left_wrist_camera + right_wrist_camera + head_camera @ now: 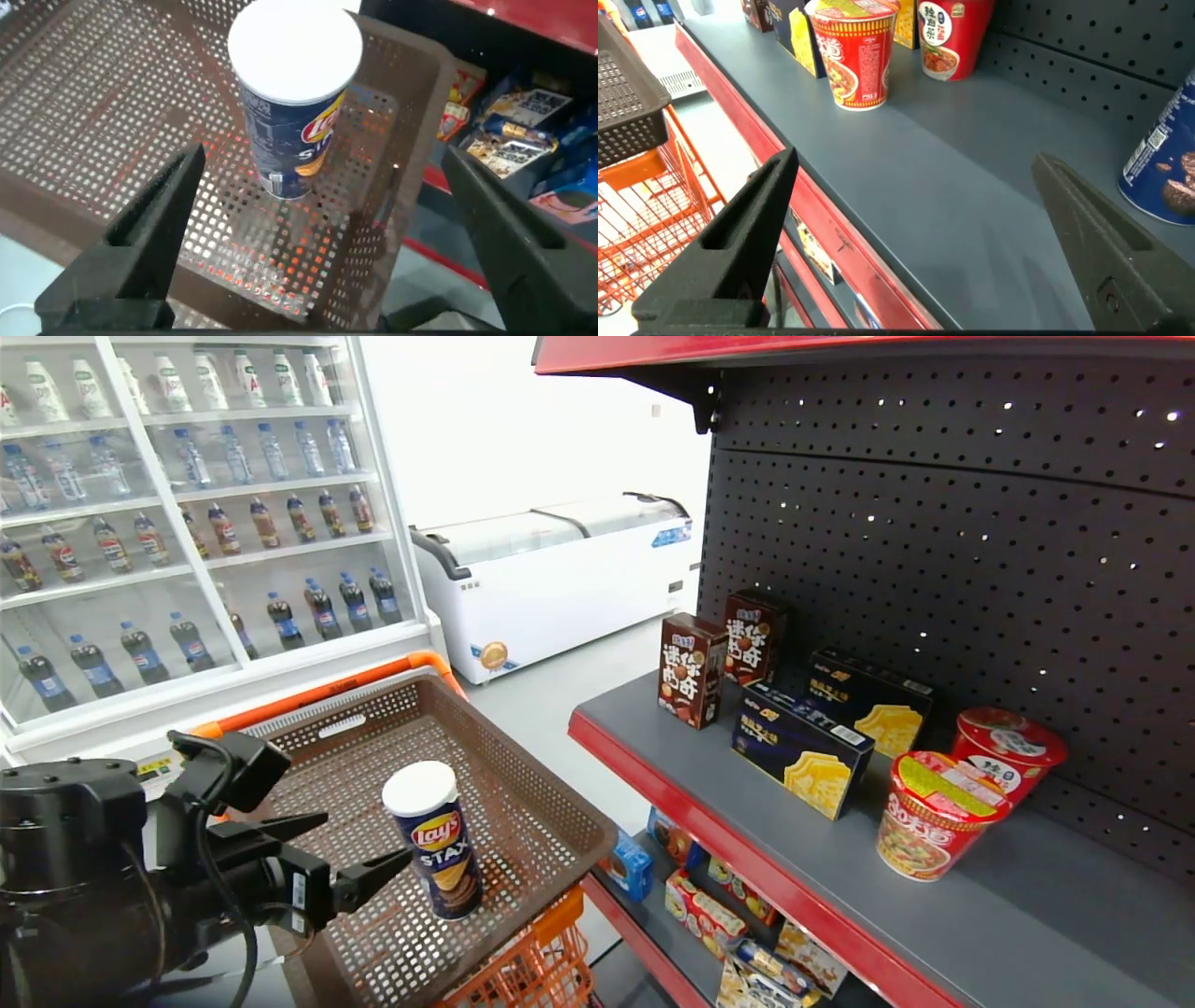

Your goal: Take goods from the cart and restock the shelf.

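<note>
**Both arms empty, can [434, 840] in basket [560, 807]**

Head view: the can stands upright in the brown basket on the cart. The left gripper [369, 837] is just beside it, its fingers spread and touching nothing. The shelf [728, 803] carries boxes [803, 751] and two noodle cups [934, 812].

Left wrist view: the can stands just ahead of the wide-apart fingers, touching neither.

Right wrist view: the right gripper [915, 163] hangs over the shelf's front edge, fingers wide apart and empty; a blue tube [1167, 159] stands near one finger
</note>
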